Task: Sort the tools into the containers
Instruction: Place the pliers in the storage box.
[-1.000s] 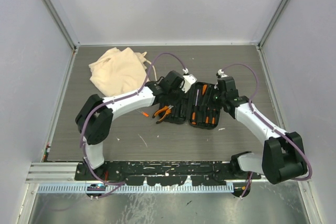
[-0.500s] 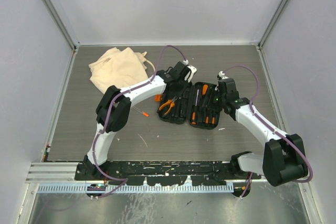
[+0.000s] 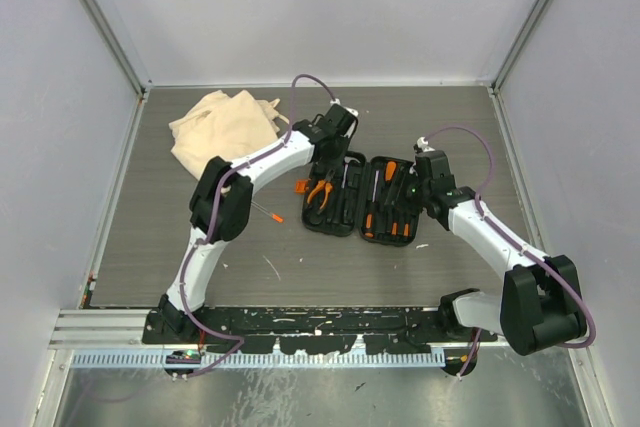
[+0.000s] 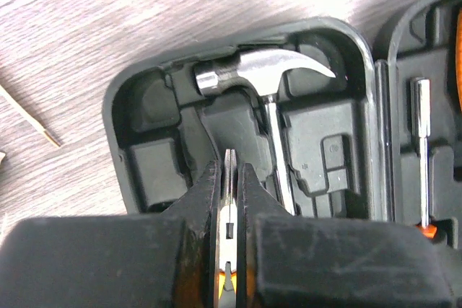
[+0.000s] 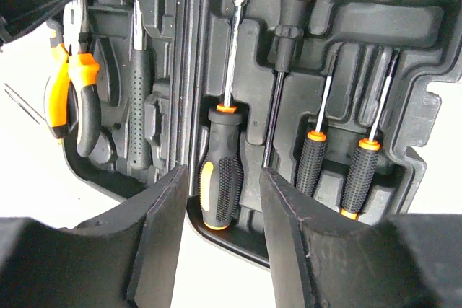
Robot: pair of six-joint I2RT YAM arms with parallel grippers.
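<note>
**Left wrist view catches a pinch the overhead misses**

Left wrist view: the left gripper [image 4: 229, 169] has its fingers drawn almost together on the steel nose of the pliers [image 4: 229, 207], whose orange grips peek out beneath it. Just beyond the fingertips lies the claw hammer [image 4: 261, 70], head across the far end of the left half of the tool case [image 4: 115, 117], shaft running back alongside one finger. Top external view cannot show that grip; it gives the layout instead: the case lies open flat at the middle of the table [image 3: 180, 237], and the beige cloth bag [image 3: 225, 132] sits crumpled towards the far left corner, well apart from both grippers. Right wrist view alone details the right half. The right gripper [image 5: 224, 174] hangs about half open above that half's near edge, holding nothing, the handle of a large orange-and-black screwdriver [image 5: 219, 200] framed between its fingers below, two small screwdrivers [image 5: 314, 160] bedded just to its right.
</note>
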